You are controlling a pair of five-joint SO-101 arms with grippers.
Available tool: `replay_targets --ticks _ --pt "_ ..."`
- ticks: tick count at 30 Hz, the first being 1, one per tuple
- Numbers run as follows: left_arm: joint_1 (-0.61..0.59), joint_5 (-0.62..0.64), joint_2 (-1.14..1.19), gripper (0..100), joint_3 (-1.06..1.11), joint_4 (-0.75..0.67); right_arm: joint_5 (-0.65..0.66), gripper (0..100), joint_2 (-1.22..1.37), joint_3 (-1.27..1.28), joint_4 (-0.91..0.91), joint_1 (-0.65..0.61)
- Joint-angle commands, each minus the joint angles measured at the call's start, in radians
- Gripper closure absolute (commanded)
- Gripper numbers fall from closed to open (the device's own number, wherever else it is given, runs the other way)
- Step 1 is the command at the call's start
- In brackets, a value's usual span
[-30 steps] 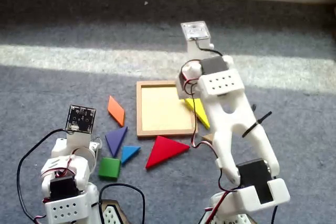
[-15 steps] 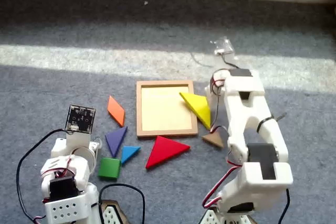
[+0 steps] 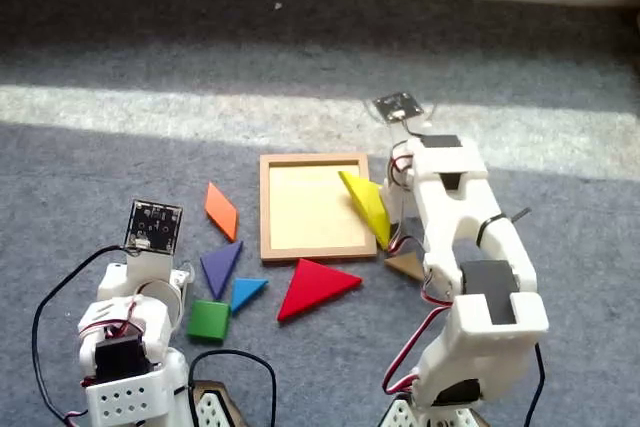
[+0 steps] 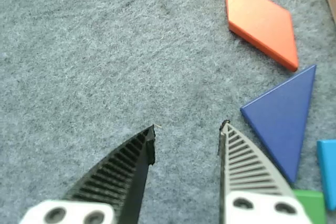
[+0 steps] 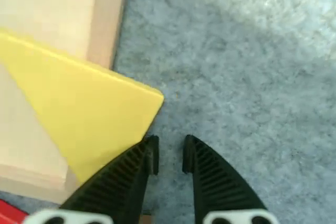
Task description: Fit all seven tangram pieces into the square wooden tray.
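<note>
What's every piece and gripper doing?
Wooden tray: not filled.
Yellow triangle: tilted on tray's rim.
Red triangle: flat, outside.
Orange parallelogram: flat, outside.
Dark blue triangle: flat, outside.
Light blue triangle: flat, outside.
Green square: flat, outside.
Brown triangle: flat, outside.
Left gripper: open, empty.
Right gripper: slightly open, empty.

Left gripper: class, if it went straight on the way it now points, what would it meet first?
Probably bare grey carpet; the dark blue triangle lies just off to one side.

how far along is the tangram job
Done: nothing sits flat in the tray yet. In hand: the yellow triangle lies across its right rim, the right pincer nearly shut beside it. Left: the orange parallelogram, dark blue triangle, light blue triangle, green square, red triangle and brown triangle all lie outside.
</note>
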Motion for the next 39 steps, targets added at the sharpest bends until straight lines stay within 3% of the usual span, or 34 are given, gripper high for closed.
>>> replay_targets --ticks 1,10,18,29,39 --pt "0.016 -0.006 -0.007 79 0.013 -0.021 -0.034 91.4 -0.079 -0.002 0.016 -0.064" --pt "0.016 -0.006 -0.007 79 0.013 -0.021 -0.086 91.4 -0.209 0.005 0.01 -0.213" --pt "0.016 -0.006 -0.007 79 0.013 -0.021 -0.166 91.4 -0.234 0.005 -0.021 -0.231" --pt "0.016 -0.006 -0.007 79 0.013 -0.02 -0.178 91.4 -0.028 -0.002 -0.12 -0.239" --pt "0.016 -0.006 -0.007 79 0.013 -0.02 -0.178 91.4 -0.002 -0.001 -0.119 -0.386"
